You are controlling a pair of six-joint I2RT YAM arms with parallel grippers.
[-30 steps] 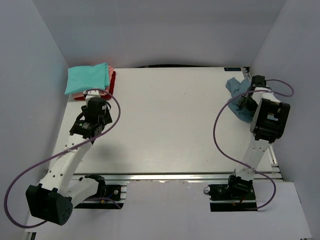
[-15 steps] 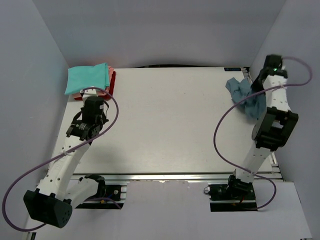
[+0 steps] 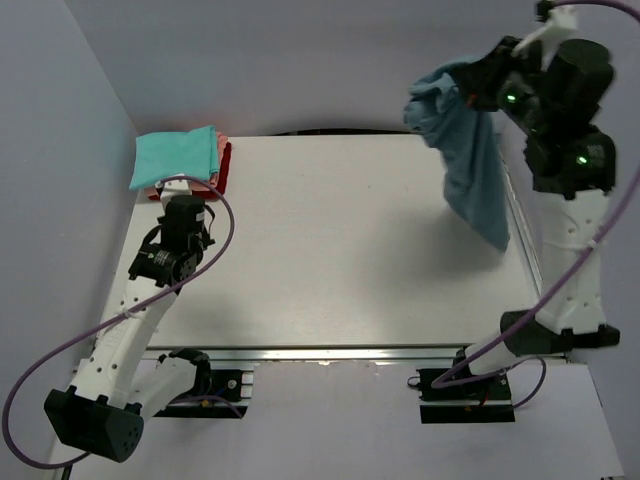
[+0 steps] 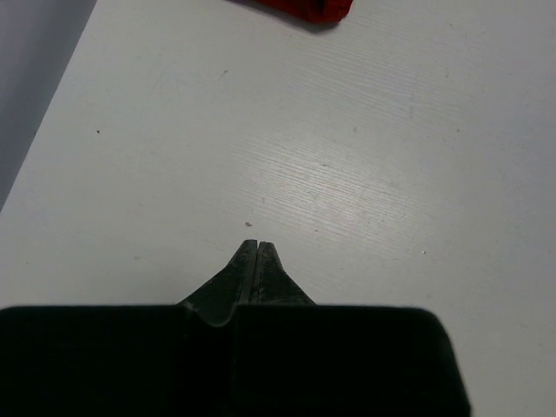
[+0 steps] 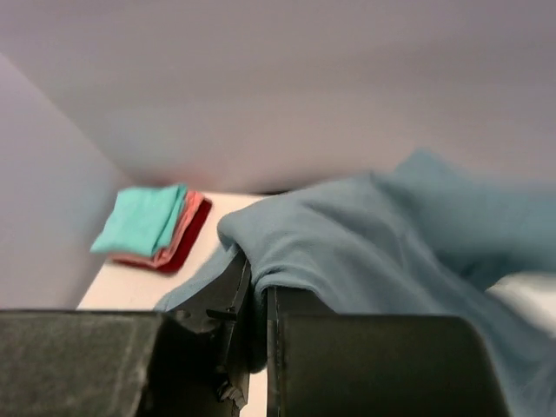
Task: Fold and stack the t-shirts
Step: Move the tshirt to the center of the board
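The slate-blue t-shirt (image 3: pixel 468 165) hangs in the air over the table's back right, bunched at the top and trailing down to a point. My right gripper (image 3: pixel 480 88) is raised high and shut on its upper fold; in the right wrist view the cloth (image 5: pixel 365 243) drapes over the closed fingers of the right gripper (image 5: pixel 258 278). The folded stack (image 3: pixel 180 158) lies at the back left corner, teal on top, salmon-pink and red beneath, and also shows as the stack (image 5: pixel 148 224). My left gripper (image 4: pixel 250 247) is shut and empty over bare table, just in front of the red shirt's edge (image 4: pixel 304 7).
The white table (image 3: pixel 330 240) is boxed in by grey walls at left, back and right. An aluminium rail (image 3: pixel 350 352) runs along the front edge. Purple cables loop off both arms. The lifted shirt casts a shadow on the table's right part.
My right gripper shut on the slate-blue shirt at the back right and lifted it high off the table. My left gripper closed, empty, and stayed just in front of the stack.
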